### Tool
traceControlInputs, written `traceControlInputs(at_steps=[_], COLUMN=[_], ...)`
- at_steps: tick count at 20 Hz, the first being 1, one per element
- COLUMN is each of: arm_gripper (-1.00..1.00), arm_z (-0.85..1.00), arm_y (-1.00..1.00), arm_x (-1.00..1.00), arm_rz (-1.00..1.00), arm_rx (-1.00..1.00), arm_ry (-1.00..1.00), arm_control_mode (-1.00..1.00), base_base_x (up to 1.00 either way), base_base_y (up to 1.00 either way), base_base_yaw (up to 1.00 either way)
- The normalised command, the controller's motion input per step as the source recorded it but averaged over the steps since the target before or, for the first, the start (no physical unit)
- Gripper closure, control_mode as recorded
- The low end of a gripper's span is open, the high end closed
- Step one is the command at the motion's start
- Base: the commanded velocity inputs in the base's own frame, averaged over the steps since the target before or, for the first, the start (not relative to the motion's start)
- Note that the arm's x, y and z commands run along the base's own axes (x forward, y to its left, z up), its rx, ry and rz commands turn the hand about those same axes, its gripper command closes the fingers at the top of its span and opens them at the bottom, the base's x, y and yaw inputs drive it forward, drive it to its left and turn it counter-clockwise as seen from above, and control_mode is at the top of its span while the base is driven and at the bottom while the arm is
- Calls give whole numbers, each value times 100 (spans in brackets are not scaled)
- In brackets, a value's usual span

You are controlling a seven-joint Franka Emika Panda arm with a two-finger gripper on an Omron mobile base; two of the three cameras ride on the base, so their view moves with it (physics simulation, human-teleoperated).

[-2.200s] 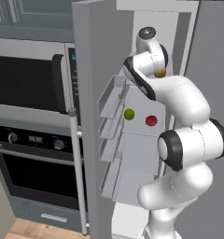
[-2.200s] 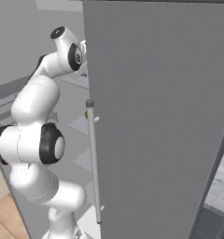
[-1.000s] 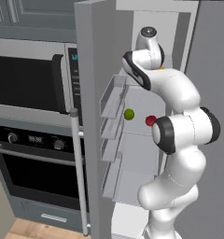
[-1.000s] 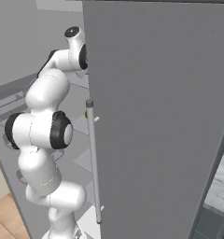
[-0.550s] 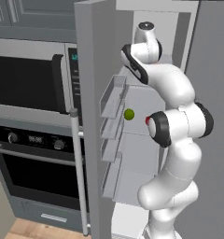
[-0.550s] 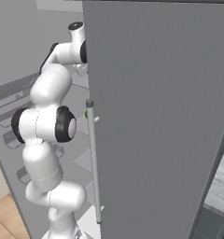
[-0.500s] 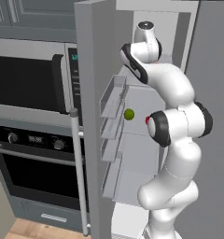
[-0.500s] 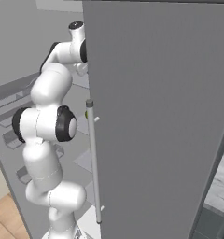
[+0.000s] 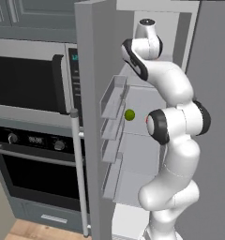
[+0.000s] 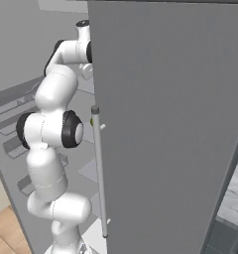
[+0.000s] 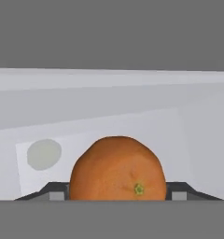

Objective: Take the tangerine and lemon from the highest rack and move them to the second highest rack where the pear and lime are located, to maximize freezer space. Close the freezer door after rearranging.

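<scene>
The freezer (image 9: 147, 98) stands open beside the black-glass ovens (image 9: 30, 122), its pale shelves showing behind the white arm (image 9: 173, 136), which reaches up and into the top of the cabinet. The freezer door (image 9: 93, 112) is swung wide, edge toward the left base camera, with its silver bar handle (image 9: 78, 173) running down the front edge and its pale bins (image 9: 112, 136) on the inner face; from the right base camera a big grey slab (image 10: 165, 124) with its own bar handle (image 10: 99, 173) hides most of the interior. The lime (image 9: 129, 115) sits on a shelf partway down, just beside the arm's elbow joint, and a sliver of dark red at the edge of that joint may be the pear (image 9: 146, 119), though it is too hidden to be sure. Up close in the hand view, the tangerine (image 11: 117, 169) sits right between the two finger tips (image 11: 55, 192) of the pincer (image 11: 117, 193), over a pale shelf. The tips stand apart on either side of it, and I cannot tell whether they are pressing on it or just flanking it.
</scene>
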Motion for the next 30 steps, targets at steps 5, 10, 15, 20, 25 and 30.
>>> traceControlInputs(at_steps=[5,10,15,20,25,30], arm_gripper=[100,100,100,100,100,100], arm_z=[-11,-6,-11,-15,-20,-24], arm_y=[2,1,4,0,1,4], arm_x=[-36,-53,-70,-85,-85,-84], arm_rz=[14,5,7,6,3,0], arm_rx=[-1,-4,-7,-1,0,0], arm_ry=[-9,-17,-16,-4,0,0], arm_control_mode=[-100,-100,-100,-100,-100,-100], base_base_x=[0,0,0,0,0,0], base_base_y=[0,0,0,0,0,0], base_base_yaw=[0,0,0,0,0,0])
